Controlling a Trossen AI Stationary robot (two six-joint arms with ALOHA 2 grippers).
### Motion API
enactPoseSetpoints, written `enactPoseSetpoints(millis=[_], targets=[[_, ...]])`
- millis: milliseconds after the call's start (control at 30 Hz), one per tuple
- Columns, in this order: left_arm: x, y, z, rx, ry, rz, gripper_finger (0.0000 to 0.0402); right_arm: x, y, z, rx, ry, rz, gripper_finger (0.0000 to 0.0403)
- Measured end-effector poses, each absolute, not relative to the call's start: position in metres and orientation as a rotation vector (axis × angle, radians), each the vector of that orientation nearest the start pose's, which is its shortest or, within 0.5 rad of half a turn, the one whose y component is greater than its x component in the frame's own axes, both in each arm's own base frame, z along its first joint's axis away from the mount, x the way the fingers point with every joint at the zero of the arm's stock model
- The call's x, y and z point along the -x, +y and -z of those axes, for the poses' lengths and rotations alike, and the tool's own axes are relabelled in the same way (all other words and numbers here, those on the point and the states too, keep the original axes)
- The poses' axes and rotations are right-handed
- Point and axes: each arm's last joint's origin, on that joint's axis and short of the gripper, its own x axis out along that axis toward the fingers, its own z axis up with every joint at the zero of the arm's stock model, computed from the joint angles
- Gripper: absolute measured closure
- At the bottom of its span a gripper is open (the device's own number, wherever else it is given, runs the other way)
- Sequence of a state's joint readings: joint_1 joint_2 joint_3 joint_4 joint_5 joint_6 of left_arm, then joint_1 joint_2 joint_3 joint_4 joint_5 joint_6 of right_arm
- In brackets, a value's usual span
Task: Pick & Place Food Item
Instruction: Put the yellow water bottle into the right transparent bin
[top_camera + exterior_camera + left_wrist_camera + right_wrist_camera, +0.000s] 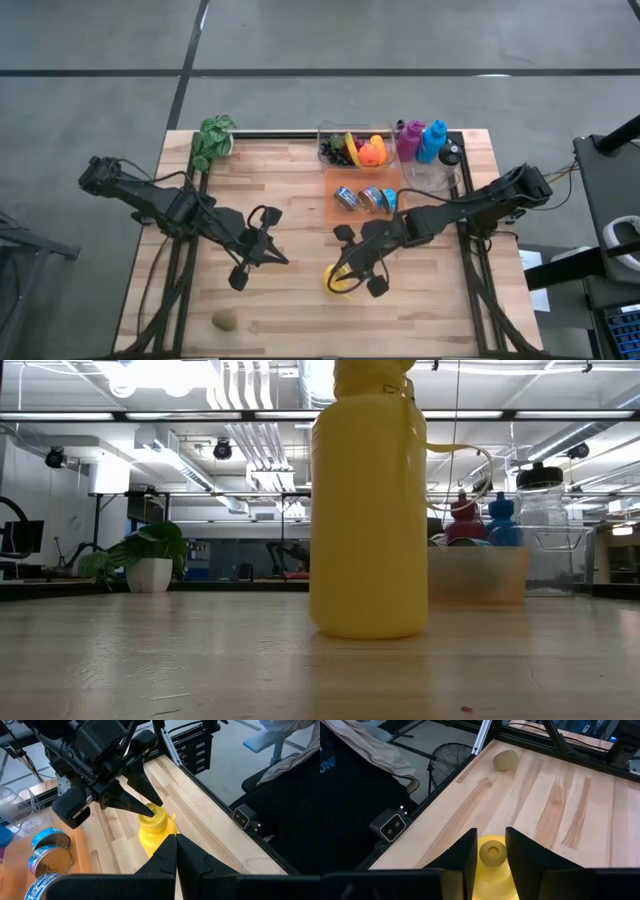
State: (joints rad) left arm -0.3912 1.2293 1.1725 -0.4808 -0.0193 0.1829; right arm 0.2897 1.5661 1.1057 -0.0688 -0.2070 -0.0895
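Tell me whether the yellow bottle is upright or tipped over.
Upright. The yellow bottle stands on its base on the table, cap up, between the right hand's fingers.
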Motion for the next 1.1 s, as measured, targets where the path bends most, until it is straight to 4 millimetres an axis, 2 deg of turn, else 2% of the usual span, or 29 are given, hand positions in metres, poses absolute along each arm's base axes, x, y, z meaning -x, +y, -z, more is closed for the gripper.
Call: enactPoseSetpoints(millis=[267,600,867,1100], targets=[[-0.2430,-0.0996,-0.3487,-0.287,0.496,0.411,0.0396,-0.3309,0.1049,-0.2612,0.108,0.517,-0.509,0.0325],[-0.2430,-0.0996,-0.3487,-0.289,0.495,0.412,0.0396,-0.3295,0.1044,-0.2576,0.138,0.533,-0.517,0.0313],[-0.2431,-0.0997,-0.3486,-0.290,0.495,0.412,0.0396,-0.3302,0.1032,-0.2576,0.163,0.532,-0.473,0.0343],[-0.2432,-0.0997,-0.3485,-0.289,0.495,0.413,0.0396,-0.3296,0.1030,-0.2584,0.153,0.533,-0.468,0.0342]])
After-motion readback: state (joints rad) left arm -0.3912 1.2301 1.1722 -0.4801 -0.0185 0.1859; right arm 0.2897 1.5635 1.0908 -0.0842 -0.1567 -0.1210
